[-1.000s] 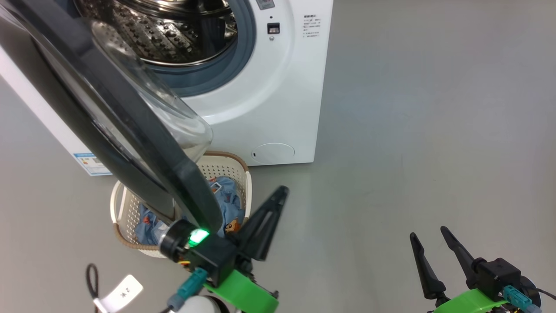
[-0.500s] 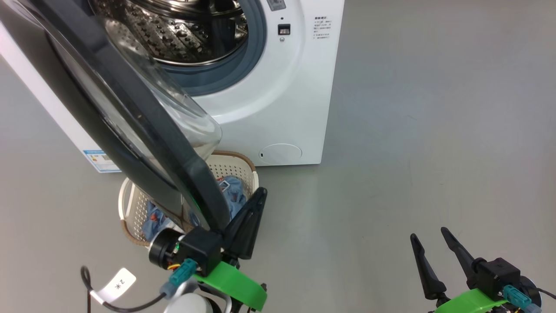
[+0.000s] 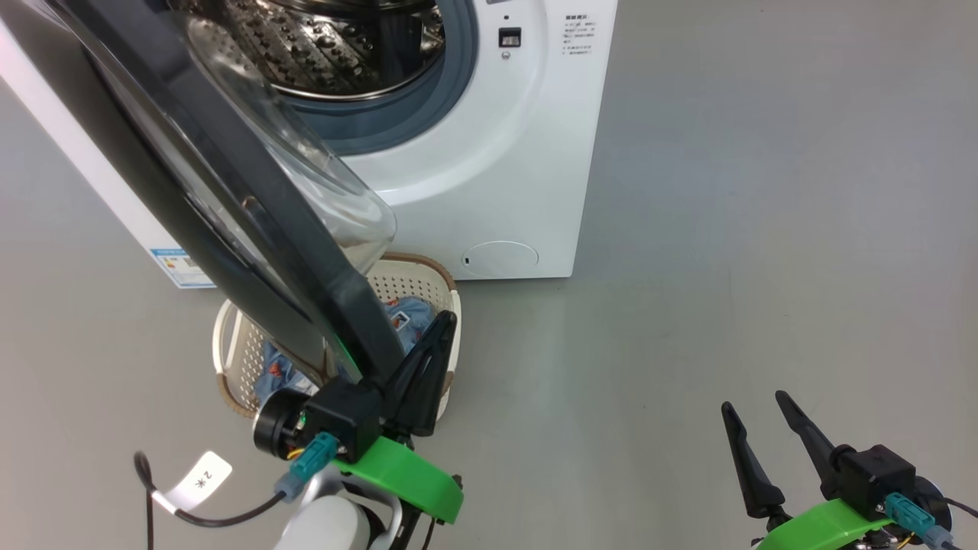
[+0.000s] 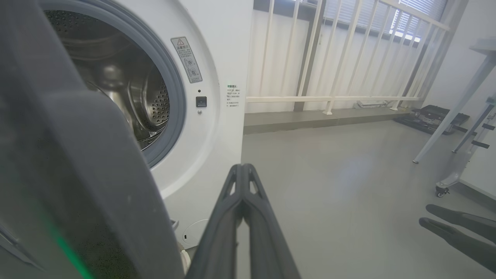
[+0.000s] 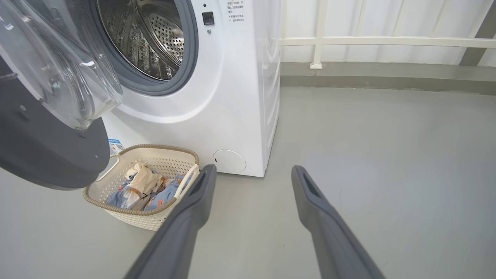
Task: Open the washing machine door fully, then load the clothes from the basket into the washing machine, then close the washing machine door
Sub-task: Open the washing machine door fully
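1. Head view: shows the washing machine door [image 3: 290, 252] swung open, leaning out on the left side of the washing machine [image 3: 489, 168].
2. Shows the steel drum [image 3: 359, 53] bare inside the round hole, with a grey-blue seal around it.
3. Finds the basket [image 3: 435, 279] on the grey floor [image 3: 764, 191], just in front of the washing machine and partly under the open door.
4. Sees the clothes [image 3: 409, 313] lying inside the basket, blue with small red-orange bits.
5. Shows the left gripper [image 3: 443, 321] low down, just beside the door's bottom edge and over the near side of the basket. Both fingers pressed together, with nothing between them. Cannot tell if touching the door.
6. Shows the right gripper [image 3: 753, 401] at the lower right, well apart from the washing machine, over bare floor. Fingers apart, holding nothing.
7. Left wrist view: looks along the two pressed-together fingers toward the white front of the washing machine, with the door big and blurry on the left.
8. Right wrist view: looks between the two spread fingers at the floor. Shows a cream-white cloth [image 5: 143, 180] on top of the blue clothes in the basket, and a round cap [image 5: 229, 161] low on the washing machine, just to the right of the basket.
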